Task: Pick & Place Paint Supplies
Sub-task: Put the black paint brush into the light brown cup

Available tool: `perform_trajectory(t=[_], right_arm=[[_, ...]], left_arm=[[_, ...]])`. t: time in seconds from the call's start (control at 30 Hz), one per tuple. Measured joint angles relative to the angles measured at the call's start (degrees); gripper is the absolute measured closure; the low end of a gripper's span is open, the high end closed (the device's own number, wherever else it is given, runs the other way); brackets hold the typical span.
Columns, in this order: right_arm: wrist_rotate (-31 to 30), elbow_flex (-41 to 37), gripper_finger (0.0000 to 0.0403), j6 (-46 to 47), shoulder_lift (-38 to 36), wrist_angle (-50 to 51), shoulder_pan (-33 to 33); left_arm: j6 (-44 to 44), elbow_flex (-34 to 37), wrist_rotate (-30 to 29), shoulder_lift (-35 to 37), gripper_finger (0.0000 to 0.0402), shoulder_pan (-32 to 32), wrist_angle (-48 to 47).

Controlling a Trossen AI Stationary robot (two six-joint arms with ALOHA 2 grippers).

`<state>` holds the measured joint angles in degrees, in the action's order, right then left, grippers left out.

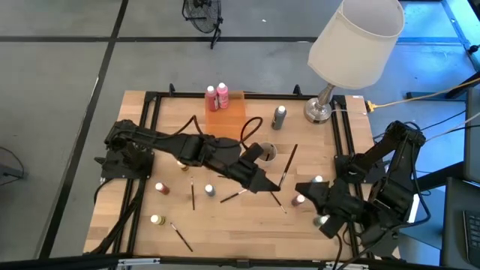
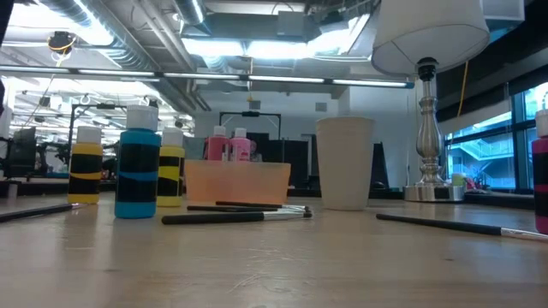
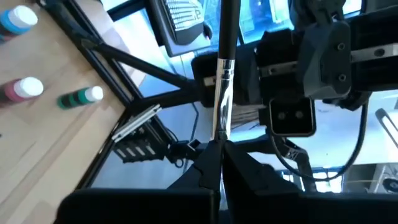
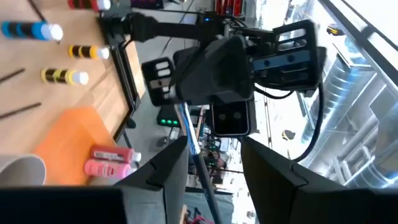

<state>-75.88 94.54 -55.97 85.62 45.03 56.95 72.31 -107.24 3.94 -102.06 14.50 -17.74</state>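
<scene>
Gripping paintbrush [image 3: 222, 81] | left tool [image 1: 268, 184] clamped | right tool [image 1: 309, 190] apart, beside brush

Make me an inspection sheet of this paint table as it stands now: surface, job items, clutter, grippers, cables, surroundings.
Surface: wooden table, black frame round it.
Job's things: two pink bottles on the orange tray; grey bottle upright; other bottles and loose brushes scattered.
Clutter: cup, lamp.
Grippers: left gripper shut on a paintbrush above mid-table; right gripper open, facing it, the brush's end still short of its fingers.
Cables: black loop on the left arm; yellow cable by the lamp.
Surroundings: fan on the floor.
</scene>
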Motion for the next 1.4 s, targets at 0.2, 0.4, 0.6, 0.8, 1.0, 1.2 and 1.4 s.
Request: perform_trajectory(t=[0.2, 0.4, 0.6, 0.8, 1.0, 1.2, 1.4], right_arm=[[-0.15, 0.0, 0.0251, -0.01, 0.02, 5.61, -0.41], [-0.11, 0.0, 0.0251, -0.01, 0.02, 8.27, -3.0], [2.88, 0.0, 0.0251, -1.33, 0.02, 8.56, -5.5], [5.42, 0.0, 0.0251, -7.16, 0.02, 8.55, -7.89], [5.46, 0.0, 0.0252, -11.27, 0.02, 7.68, -9.38], [7.46, 0.0, 0.0252, -12.6, 0.02, 6.84, -10.76], [8.13, 0.0, 0.0266, -12.46, 0.02, 6.86, -11.26]], left_arm=[[0.95, 0.04, -0.17, 0.0, 0.04, -0.5, 0.0], [1.47, 0.04, -0.21, 0.0, 0.04, -0.38, -0.02], [1.09, 0.04, -0.34, 0.0, 0.04, -0.43, 0.0], [0.96, 0.04, -0.32, 0.0, 0.04, -0.41, -0.02], [0.44, 0.04, -0.39, 0.0, 0.04, -0.41, -0.02], [0.42, 0.07, -0.68, 0.0, 0.04, -0.41, -0.05], [0.42, 0.09, -0.8, 0.0, 0.04, -0.41, -0.11]])
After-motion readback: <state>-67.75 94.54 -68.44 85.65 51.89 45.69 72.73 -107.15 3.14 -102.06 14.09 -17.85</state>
